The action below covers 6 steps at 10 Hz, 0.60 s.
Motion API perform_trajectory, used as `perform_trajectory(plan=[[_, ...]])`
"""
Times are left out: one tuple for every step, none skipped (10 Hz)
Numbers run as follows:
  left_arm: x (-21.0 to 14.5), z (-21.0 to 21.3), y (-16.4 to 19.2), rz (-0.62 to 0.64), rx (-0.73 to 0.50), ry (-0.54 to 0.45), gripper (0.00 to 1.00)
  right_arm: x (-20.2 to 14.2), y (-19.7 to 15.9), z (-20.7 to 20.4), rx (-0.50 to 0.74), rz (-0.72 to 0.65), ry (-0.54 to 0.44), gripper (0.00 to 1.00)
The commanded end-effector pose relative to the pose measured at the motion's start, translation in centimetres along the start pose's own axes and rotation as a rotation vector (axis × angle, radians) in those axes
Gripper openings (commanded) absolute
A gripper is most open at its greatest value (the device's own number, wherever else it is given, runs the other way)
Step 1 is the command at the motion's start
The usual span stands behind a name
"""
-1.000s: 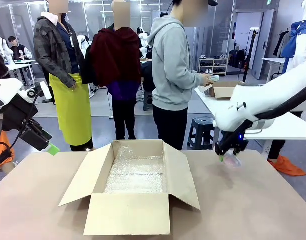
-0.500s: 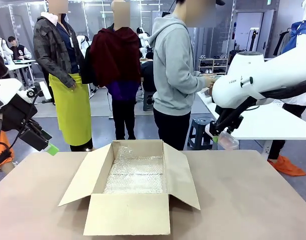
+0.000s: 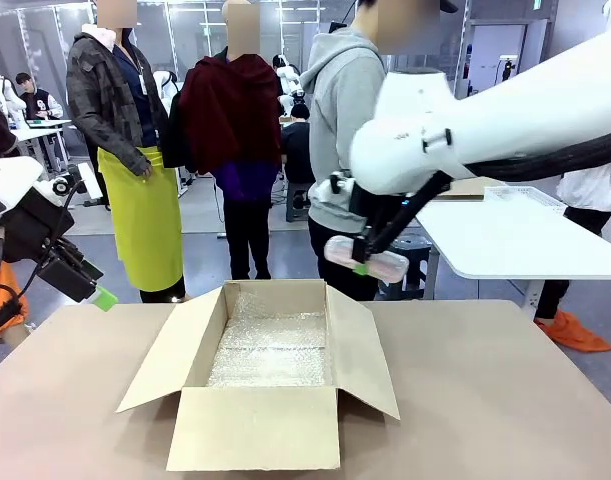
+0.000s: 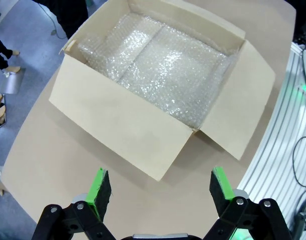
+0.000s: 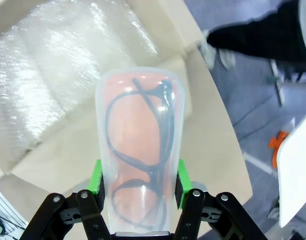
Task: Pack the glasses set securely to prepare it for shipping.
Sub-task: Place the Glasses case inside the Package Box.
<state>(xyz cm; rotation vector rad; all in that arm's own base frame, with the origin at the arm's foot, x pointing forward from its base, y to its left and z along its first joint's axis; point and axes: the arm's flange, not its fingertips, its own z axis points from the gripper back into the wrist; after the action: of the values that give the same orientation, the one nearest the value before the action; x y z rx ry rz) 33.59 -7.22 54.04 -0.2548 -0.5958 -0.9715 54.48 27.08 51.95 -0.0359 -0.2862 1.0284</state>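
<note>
Right pincer [image 3: 361, 262] pinches the pink case [image 3: 387, 266] across its narrow width, green pads pressed on both long edges; the right wrist view shows the pincer [image 5: 138, 180] gripping the case [image 5: 137, 145] near its middle, dark glasses showing through the lid. A second ago this arm was low at the table's right side with the case down by the tabletop; half a second ago it had risen clear; now it has swung up and towards the middle, so the case hangs in the air above the right flap [image 3: 363, 345] of the open box [image 3: 255, 430]. That suggests the pick is done and the carry nearly over: what remains is probably a short move inward and a descent onto the wrap [image 3: 270, 350] lining the box floor, which lies bare. Though the case is held near its middle, it could still tip on release. Left pincer [image 3: 97, 295] has not moved: it hangs off the table's [image 3: 505, 410] left side, its jaws spread wide and holding nothing, looking down on the box [image 4: 112, 125].
</note>
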Motion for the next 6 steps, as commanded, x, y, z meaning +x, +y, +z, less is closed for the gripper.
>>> perform_trajectory(plan=[[0.0, 0.2, -0.1, 0.008, -0.009, -0.009, 1.00, 3.8, 0.7, -1.8, 0.017, 0.092, 0.041, 0.37], [0.0, 0.2, -0.1, 0.008, -0.009, -0.009, 1.00, 6.1, 2.6, -2.6, 0.012, 0.127, 0.047, 0.37], [0.0, 0.2, -0.1, 0.008, -0.009, -0.009, 1.00, 8.3, 4.4, -3.5, 0.014, 0.169, 0.055, 0.37], [0.0, 0.2, -0.1, 0.008, -0.009, -0.009, 1.00, 10.3, 5.7, -5.0, 0.019, 0.229, 0.065, 0.37], [0.0, 0.2, -0.1, 0.008, -0.009, -0.009, 1.00, 12.4, 6.6, -7.2, 0.012, 0.264, 0.074, 0.37], [0.0, 0.2, -0.1, 0.008, -0.009, -0.009, 1.00, 13.7, 7.0, -9.4, 0.009, 0.306, 0.094, 0.37]])
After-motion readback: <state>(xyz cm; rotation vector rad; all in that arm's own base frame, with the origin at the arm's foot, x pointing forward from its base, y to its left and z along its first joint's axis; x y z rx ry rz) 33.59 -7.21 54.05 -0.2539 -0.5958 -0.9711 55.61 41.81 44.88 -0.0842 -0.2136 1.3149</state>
